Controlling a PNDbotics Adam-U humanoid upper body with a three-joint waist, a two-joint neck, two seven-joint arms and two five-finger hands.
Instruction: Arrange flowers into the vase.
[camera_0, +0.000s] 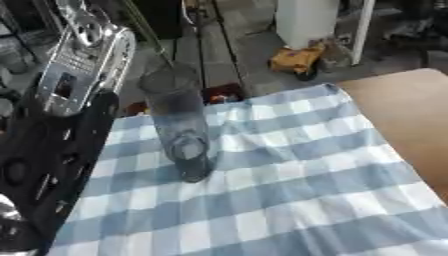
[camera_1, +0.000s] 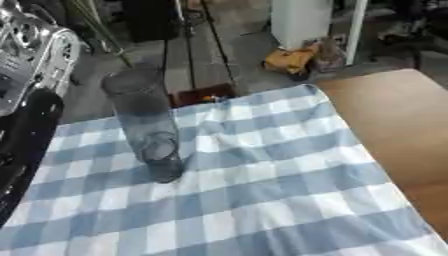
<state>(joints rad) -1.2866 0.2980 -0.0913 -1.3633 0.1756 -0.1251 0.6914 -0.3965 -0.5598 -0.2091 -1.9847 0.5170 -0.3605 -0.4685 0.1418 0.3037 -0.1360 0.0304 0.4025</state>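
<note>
At frame left our left arm (camera_0: 52, 150) rises beside the empty vase (camera_0: 179, 125), its hand's fingers beyond telling, so we judge lowering the held flower into the vase comes next.

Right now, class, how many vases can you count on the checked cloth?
1. A tall clear vase stands upright on the blue-and-white checked cloth, toward its left side beside the robot's left arm. That arm could be hiding something behind it.

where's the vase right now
The vase stands upright on the left part of the blue-checked cloth, near the cloth's far edge, just right of the robot's left arm in both eye views.
</note>
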